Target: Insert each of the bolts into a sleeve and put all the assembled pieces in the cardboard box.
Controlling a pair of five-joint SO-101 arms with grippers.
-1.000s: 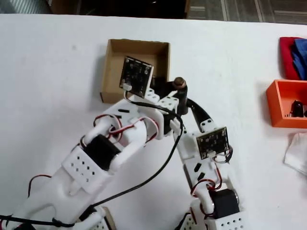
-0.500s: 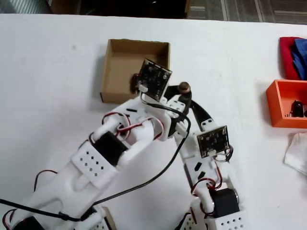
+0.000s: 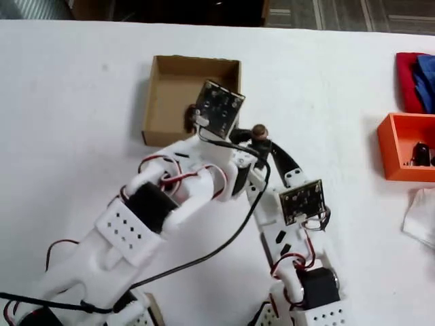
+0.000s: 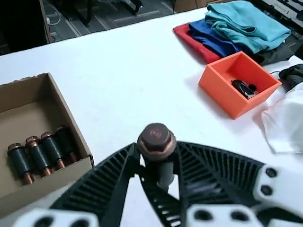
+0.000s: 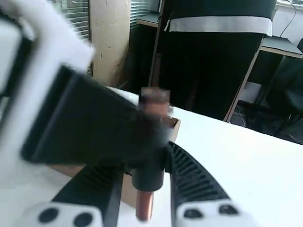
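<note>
The left gripper has swung off the cardboard box and pinches the assembled piece, upright, head up, beside the box. The right gripper holds it too. Farther: four boxed pieces, orange bin, clothes.

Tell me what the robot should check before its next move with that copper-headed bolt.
1. Copper-headed bolt seated in its dark sleeve, head on top: ok.
2. Right gripper shut on the sleeve: ok.
3. Left gripper has a firm hold on the bolt: ok.
4. Bolt stands upright: ok.
5. Brown cardboard box has bare floor beside its four assembled pieces: ok.
</note>
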